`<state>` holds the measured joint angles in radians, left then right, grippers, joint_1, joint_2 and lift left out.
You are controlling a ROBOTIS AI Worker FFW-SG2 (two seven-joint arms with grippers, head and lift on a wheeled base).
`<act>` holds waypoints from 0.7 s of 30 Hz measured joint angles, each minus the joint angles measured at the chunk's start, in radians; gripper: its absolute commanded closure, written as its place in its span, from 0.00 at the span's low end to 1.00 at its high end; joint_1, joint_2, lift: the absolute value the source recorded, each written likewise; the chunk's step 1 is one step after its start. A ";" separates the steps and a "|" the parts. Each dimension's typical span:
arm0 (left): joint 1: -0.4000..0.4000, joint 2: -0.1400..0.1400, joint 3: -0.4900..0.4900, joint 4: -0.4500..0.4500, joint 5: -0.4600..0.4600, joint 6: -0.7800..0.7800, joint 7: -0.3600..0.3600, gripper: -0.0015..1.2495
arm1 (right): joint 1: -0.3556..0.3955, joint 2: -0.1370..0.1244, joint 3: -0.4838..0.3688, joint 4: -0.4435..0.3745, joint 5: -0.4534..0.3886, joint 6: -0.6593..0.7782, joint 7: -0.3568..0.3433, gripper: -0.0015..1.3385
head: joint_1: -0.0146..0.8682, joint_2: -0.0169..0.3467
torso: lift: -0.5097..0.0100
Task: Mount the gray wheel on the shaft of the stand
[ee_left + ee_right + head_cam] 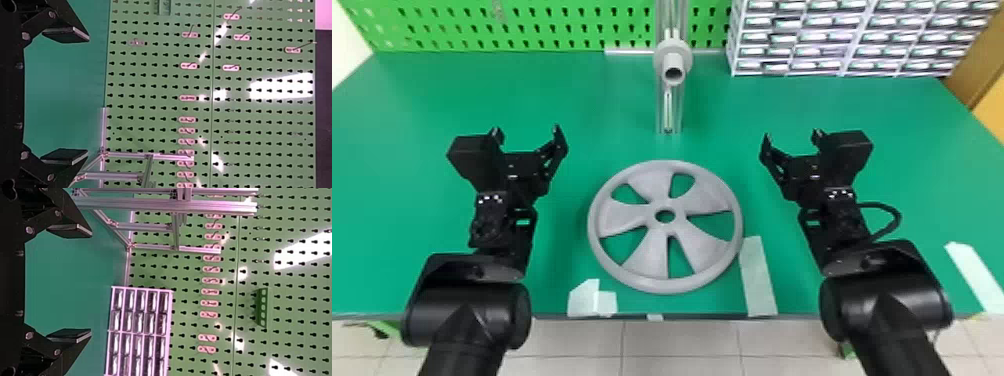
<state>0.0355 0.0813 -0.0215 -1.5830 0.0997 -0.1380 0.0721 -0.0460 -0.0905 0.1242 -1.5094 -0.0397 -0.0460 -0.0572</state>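
Gray spoked wheel, round, with a central bore [665,231]. In the head view it is laid flat on the green tabletop [582,100], near the front edge, unmounted. Beyond it is placed the upright stand of clear-silver metal profile [668,110], fitted with a light gray tubular shaft [673,62], its open end turned toward the robot. Black two-fingered left gripper [527,131] and matching right gripper [791,134]: held above the table, one to either side, both apart from the wheel. Step in hand, as judged: approach, ahead of any grasp. Next, opposite sides of the rim should be reached and clamped together; afterward the wheel must be lifted, tipped upright and its bore aligned with the shaft.

Left wrist view: fingers spread wide, nothing grasped; perforated green pegboard [254,117] seen beyond.

Right wrist view: fingers likewise parted and unloaded; pale multi-drawer cabinet [139,331] seen beyond.
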 measured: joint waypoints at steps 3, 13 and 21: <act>0.001 0.000 0.000 -0.001 0.000 0.001 0.000 0.20 | 0.000 0.000 0.000 0.000 0.000 0.000 0.000 0.29 | 1.00 0.19 | 0.79; 0.003 0.000 0.000 -0.008 0.000 0.012 0.006 0.20 | 0.000 0.000 0.000 0.000 0.000 0.000 -0.001 0.29 | 1.00 0.19 | 0.79; 0.004 0.000 0.000 -0.009 0.000 0.012 0.006 0.20 | 0.000 0.000 0.002 0.001 -0.002 0.000 0.000 0.29 | 1.00 0.19 | 0.79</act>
<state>0.0392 0.0813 -0.0212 -1.5922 0.0997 -0.1257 0.0783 -0.0464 -0.0905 0.1265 -1.5085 -0.0414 -0.0460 -0.0576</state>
